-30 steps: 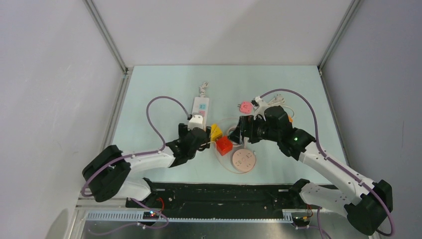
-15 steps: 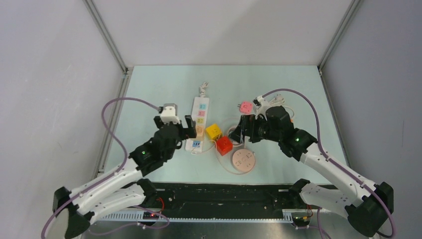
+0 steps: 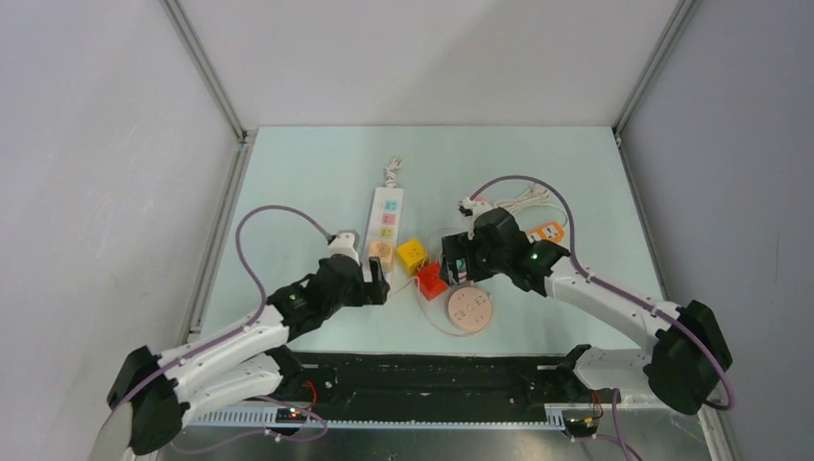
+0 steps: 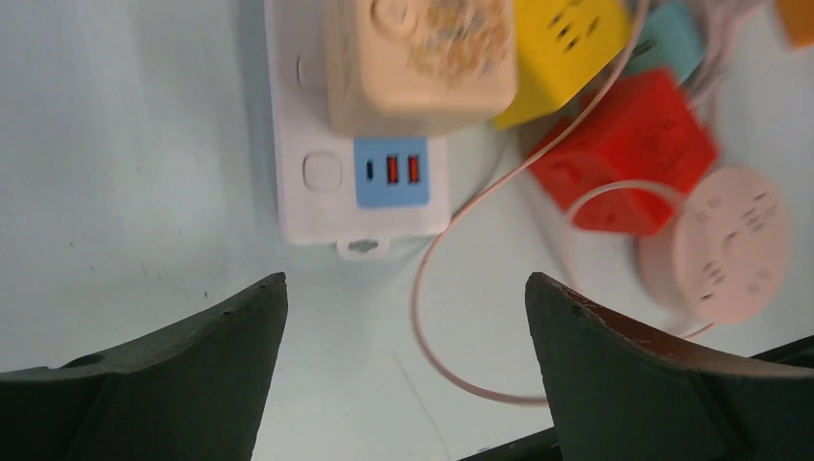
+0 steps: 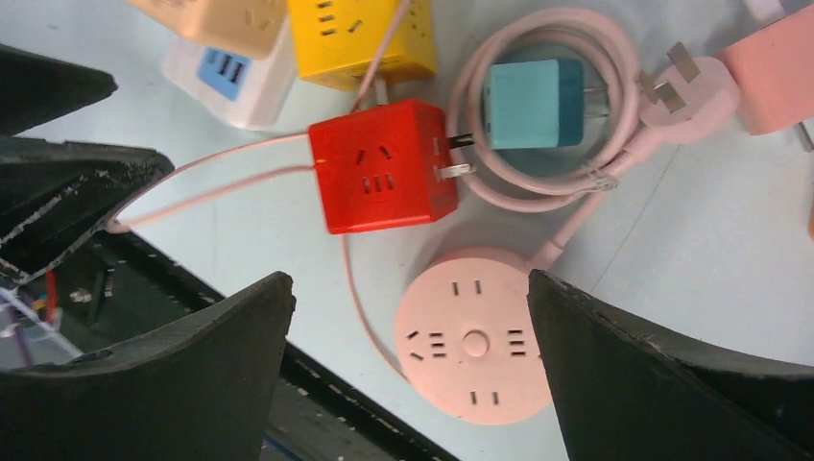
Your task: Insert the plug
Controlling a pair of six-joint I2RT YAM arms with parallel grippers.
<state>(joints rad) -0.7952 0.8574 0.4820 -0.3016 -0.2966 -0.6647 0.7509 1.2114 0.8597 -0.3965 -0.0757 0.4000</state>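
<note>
Left gripper [image 4: 405, 288], jaws apart, hovers at near end of power strip [image 4: 288, 192]; strip's long axis near–far, beige cube [image 4: 418, 53] seated on it. Right gripper [image 5: 408, 279], jaws apart, over red cube plug [image 5: 382, 165], prongs bare, just right of strip; right arm nearer.

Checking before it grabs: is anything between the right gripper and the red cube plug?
Nothing visible. The right gripper is open and faces the red cube plug with no object in between. The teal adapter lies just beside the cube's prongs, and a thin pink cord lies at its other side.
</note>
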